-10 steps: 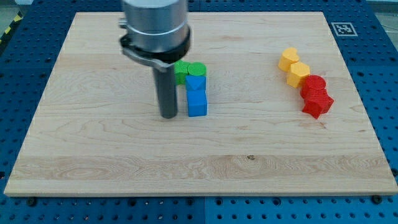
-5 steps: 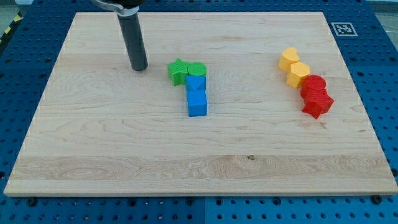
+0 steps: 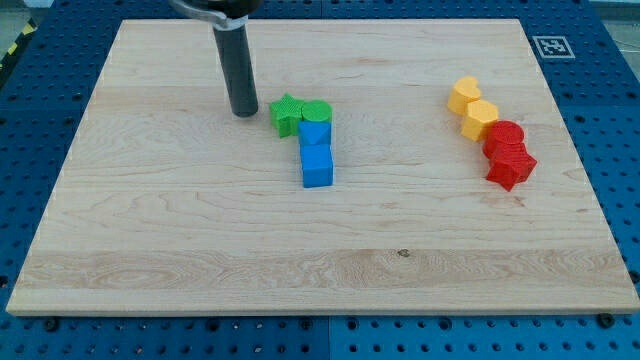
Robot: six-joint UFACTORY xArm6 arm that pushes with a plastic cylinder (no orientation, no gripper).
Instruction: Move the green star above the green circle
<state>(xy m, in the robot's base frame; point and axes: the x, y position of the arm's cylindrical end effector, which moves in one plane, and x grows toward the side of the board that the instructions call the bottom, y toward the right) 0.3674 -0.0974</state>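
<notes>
The green star (image 3: 286, 114) lies near the middle of the wooden board (image 3: 150, 220), touching the left side of the green circle (image 3: 317, 112). My tip (image 3: 243, 112) is just left of the green star, with a small gap between them. The rod rises from the tip toward the view's top.
Two blue blocks (image 3: 316, 155) form a column right below the green circle. At the view's right, two yellow blocks (image 3: 472, 106) and two red blocks (image 3: 509, 154) form a diagonal chain. A marker tag (image 3: 551, 45) sits at the board's top right corner.
My tip moved from beside the blue blocks up toward the view's top left, then came back right to stand close to the green star. The blocks have not moved.
</notes>
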